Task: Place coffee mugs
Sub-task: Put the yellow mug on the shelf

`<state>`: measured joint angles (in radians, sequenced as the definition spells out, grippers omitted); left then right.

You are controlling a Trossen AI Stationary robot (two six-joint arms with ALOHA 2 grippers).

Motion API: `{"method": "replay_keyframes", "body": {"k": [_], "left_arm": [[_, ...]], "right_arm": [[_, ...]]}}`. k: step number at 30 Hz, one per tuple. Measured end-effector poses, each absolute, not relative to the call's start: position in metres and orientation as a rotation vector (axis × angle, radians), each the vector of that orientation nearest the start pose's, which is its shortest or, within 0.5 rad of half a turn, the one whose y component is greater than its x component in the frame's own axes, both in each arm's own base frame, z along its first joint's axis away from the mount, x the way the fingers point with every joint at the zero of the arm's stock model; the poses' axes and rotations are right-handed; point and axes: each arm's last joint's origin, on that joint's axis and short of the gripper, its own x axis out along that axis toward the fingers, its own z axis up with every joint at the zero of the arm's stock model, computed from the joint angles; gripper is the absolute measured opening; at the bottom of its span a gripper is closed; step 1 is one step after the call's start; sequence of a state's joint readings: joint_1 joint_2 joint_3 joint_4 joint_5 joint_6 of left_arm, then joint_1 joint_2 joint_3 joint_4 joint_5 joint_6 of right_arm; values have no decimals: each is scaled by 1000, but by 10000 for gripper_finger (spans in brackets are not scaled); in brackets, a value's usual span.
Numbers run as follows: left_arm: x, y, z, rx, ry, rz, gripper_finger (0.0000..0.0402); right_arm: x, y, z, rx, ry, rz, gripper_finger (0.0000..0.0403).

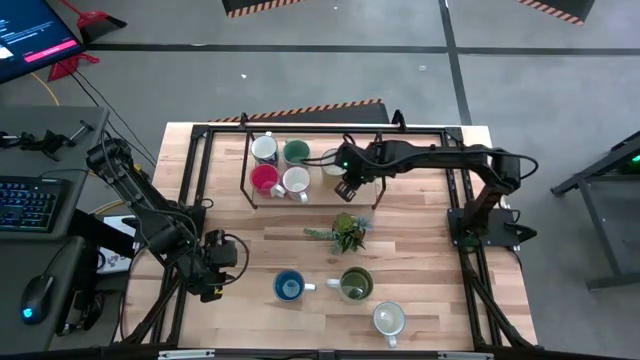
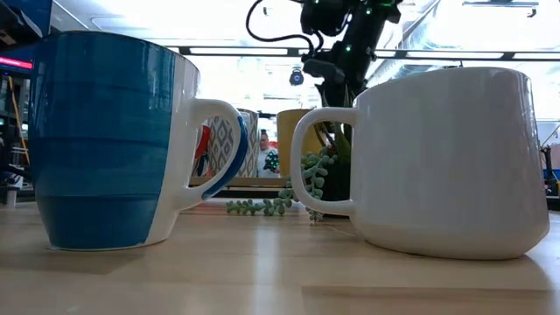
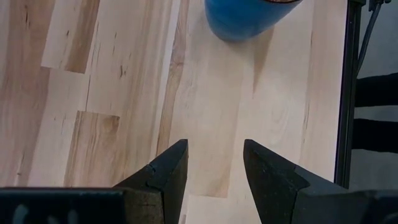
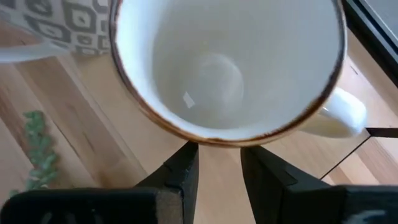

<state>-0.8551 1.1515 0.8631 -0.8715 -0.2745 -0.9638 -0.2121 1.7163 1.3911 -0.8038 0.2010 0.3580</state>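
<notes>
Right gripper (image 4: 216, 163): reaching over the far rack area, its fingers part open at the near rim of a cream mug (image 4: 227, 68) with a brown rim, both fingers outside it with nothing between them.
Left gripper (image 3: 214, 163): hovering low over the near left of the table (image 1: 420, 250), fingers spread with only bare wood between them.
Blue mug (image 1: 289, 287): standing on the near part of the table, just ahead of the left gripper.
Olive mug (image 1: 356, 284): sitting beside the blue one.
White mug (image 1: 389, 320): standing nearest the front edge.
Rack mugs: a white one (image 1: 264, 149), teal one (image 1: 296, 153), red one (image 1: 264, 179) and another white one (image 1: 296, 182) clustering inside the black frame (image 1: 247, 165).
Patterned mug (image 4: 59, 25): showing just beside the brown-rimmed mug.
Plant (image 1: 346, 232): lying mid-table.
Writing: none readable on any mug.
</notes>
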Motion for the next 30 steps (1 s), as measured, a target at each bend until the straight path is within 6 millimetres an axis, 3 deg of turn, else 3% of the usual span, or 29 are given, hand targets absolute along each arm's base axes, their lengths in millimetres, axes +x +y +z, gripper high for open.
{"method": "replay_keyframes", "body": {"k": [7, 30], "left_arm": [[139, -148, 245, -236, 1100, 5, 147], [139, -148, 245, -238, 1101, 4, 147]], "right_arm": [[346, -85, 247, 310, 1082, -570, 99], [347, -109, 254, 303, 978, -671, 99]]}}
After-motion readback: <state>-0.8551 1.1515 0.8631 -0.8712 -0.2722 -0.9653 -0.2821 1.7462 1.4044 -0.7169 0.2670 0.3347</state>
